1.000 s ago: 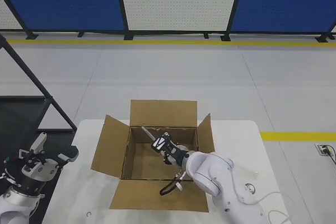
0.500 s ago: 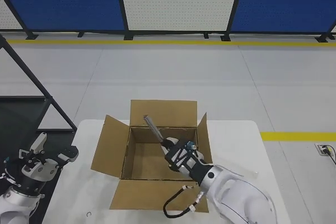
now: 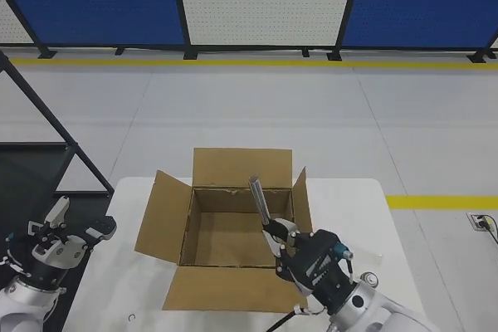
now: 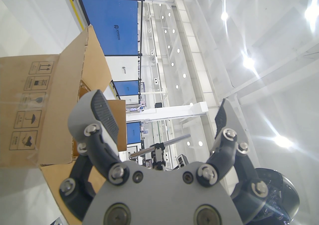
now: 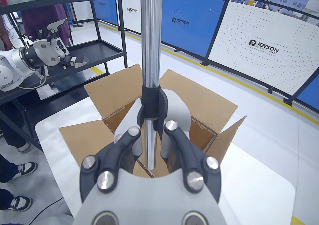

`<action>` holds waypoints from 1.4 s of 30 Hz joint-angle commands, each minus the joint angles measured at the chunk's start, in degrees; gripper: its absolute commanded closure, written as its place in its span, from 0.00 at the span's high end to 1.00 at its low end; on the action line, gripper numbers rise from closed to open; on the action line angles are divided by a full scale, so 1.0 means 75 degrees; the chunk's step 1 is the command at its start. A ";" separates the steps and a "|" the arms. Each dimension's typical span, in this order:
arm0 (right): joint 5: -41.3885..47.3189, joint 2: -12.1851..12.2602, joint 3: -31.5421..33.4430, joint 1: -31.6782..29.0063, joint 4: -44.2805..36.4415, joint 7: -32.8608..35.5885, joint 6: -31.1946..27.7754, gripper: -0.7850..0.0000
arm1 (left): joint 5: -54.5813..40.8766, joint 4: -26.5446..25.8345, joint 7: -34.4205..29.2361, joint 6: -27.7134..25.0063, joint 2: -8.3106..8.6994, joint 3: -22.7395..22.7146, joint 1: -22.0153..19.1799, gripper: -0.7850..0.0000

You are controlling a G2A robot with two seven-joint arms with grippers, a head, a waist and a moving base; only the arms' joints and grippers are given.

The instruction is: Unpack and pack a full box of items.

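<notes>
Lower left, the left gripper [image 3: 81, 218] gapes wide, holding nothing. Mid-frame, one brown cardboard box [image 3: 241, 168] sits with its four flaps open on the white table [image 3: 141, 282]. Right of centre, the right gripper [image 3: 274, 229] pinches one smooth, round metal rod [image 3: 258, 197] above the box's right wall.

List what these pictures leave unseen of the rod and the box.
- Rod: its far end, right wrist view, cut off by the picture's edge.
- Box floor, one corner: top view, covered by the right gripper.
- Box inside: left wrist view, hidden by its own wall.
</notes>
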 commanded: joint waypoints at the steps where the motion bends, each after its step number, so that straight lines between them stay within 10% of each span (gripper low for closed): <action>1: 0.0000 0.0000 0.0000 -0.0001 -0.0001 -0.0001 0.0000 0.00 | 0.0000 0.0000 0.0000 0.0000 0.0000 0.0000 0.0000 1.00; 13: 0.0748 0.0038 0.0394 -0.0311 -0.0294 0.0156 0.0242 0.00 | 0.0000 0.0000 0.0000 0.0000 0.0000 0.0000 0.0000 1.00; 28: 0.3877 0.0301 0.4721 -0.3194 -0.0310 -0.0433 -0.0545 0.00 | 0.0000 0.0000 0.0000 0.0000 0.0000 0.0000 0.0000 1.00; 36: 0.5174 0.0445 0.6595 -0.4587 -0.0310 0.0847 -0.1094 0.00 | 0.0000 0.0000 0.0000 0.0000 0.0000 0.0000 0.0000 1.00; 42: 0.5364 0.0570 0.6897 -0.4450 -0.0272 0.2137 0.0187 0.00 | 0.0000 0.0000 0.0000 0.0000 0.0000 0.0000 0.0000 1.00</action>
